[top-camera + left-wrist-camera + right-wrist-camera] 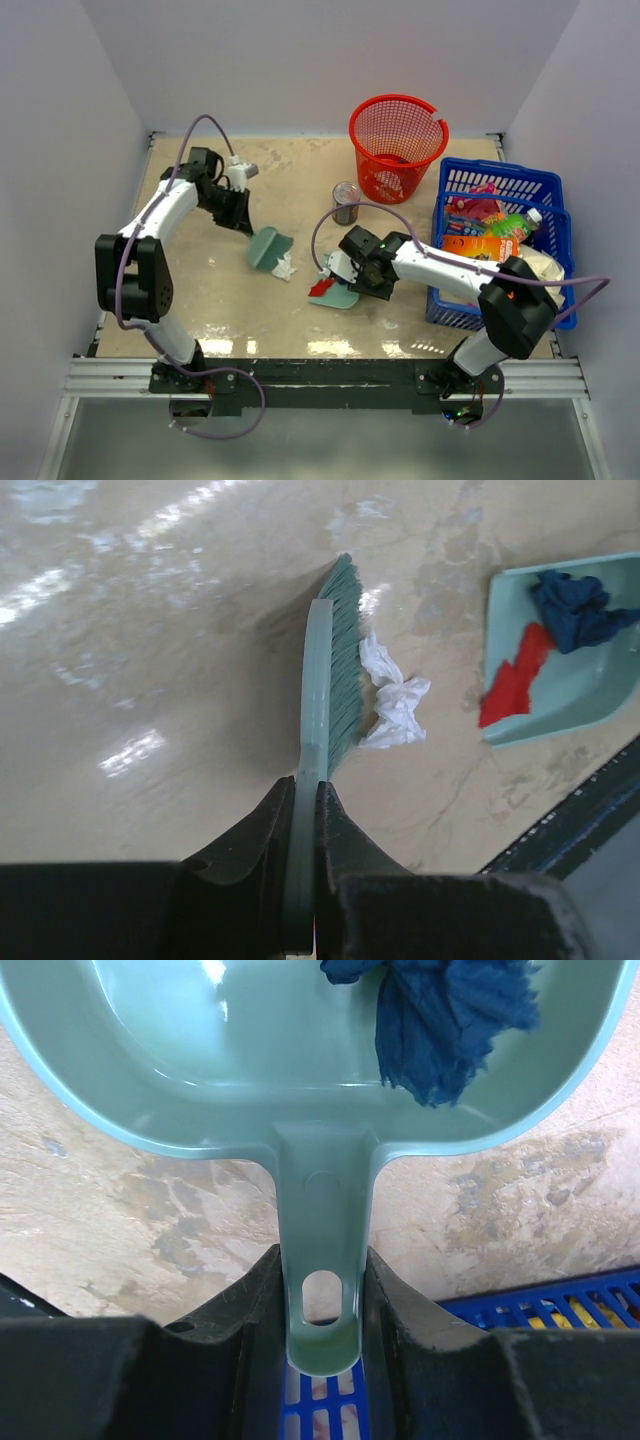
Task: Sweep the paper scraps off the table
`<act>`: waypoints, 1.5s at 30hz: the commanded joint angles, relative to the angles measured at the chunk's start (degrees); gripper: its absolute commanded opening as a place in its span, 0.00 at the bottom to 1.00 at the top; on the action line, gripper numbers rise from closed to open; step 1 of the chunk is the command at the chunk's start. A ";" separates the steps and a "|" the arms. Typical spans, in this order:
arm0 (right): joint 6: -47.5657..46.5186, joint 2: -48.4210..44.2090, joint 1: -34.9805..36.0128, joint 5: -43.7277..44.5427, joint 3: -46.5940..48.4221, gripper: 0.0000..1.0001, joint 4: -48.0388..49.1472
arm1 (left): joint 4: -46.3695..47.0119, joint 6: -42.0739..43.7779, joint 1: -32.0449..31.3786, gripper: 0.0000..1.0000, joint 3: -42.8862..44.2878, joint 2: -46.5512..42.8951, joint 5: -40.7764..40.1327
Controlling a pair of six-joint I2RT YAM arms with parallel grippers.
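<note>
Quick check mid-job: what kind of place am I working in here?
Probably a lab test cell staged for housework, not a real home: plain lilac walls box in the table, a black mounting rail runs along its near edge, and a red basket and blue crate stand as props.

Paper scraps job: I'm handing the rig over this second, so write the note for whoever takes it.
Left gripper: shut on the brush.
Right gripper: shut on the dustpan handle, pan on the table.
Done: a dark blue scrap and a red scrap lie in the pan.
To do: one white scrap sits against the bristles, short of the pan; sweep it in, then probably empty the pan.
</note>
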 commanded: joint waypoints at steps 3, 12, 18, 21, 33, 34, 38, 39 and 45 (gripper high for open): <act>0.63 1.07 0.41 -1.95 1.74 0.00 -0.63 | -0.32 -4.50 -7.67 0.00 1.68 4.52 17.37; 2.04 0.28 0.41 -4.85 2.18 0.00 -1.33 | -0.67 -5.56 -6.10 0.00 8.11 4.53 24.00; 1.51 -0.15 0.32 -4.68 1.22 0.00 -0.81 | 0.12 -6.36 -0.13 0.00 7.85 1.98 17.68; 1.51 -0.33 0.41 -4.85 1.04 0.00 -0.72 | -1.72 -4.26 2.25 0.00 7.76 -0.04 15.31; 1.86 -1.04 0.41 -5.64 -0.11 0.00 -0.81 | -15.07 31.70 1.99 0.00 -8.85 -13.05 15.37; 1.86 -0.95 0.41 -5.73 -0.02 0.00 -0.89 | -15.34 31.62 1.21 0.00 -8.94 -12.09 17.30; 2.04 -0.60 0.32 -5.82 0.42 0.00 -0.90 | -10.97 25.84 -2.05 0.00 -10.17 -9.72 19.60; 2.04 -0.68 0.41 -5.91 0.51 0.00 -0.90 | -9.38 24.34 -2.84 0.00 -10.52 -9.28 19.69; 2.56 -0.42 0.41 -6.17 1.21 0.00 -0.37 | 2.66 14.84 -9.08 0.00 -12.81 -8.31 22.31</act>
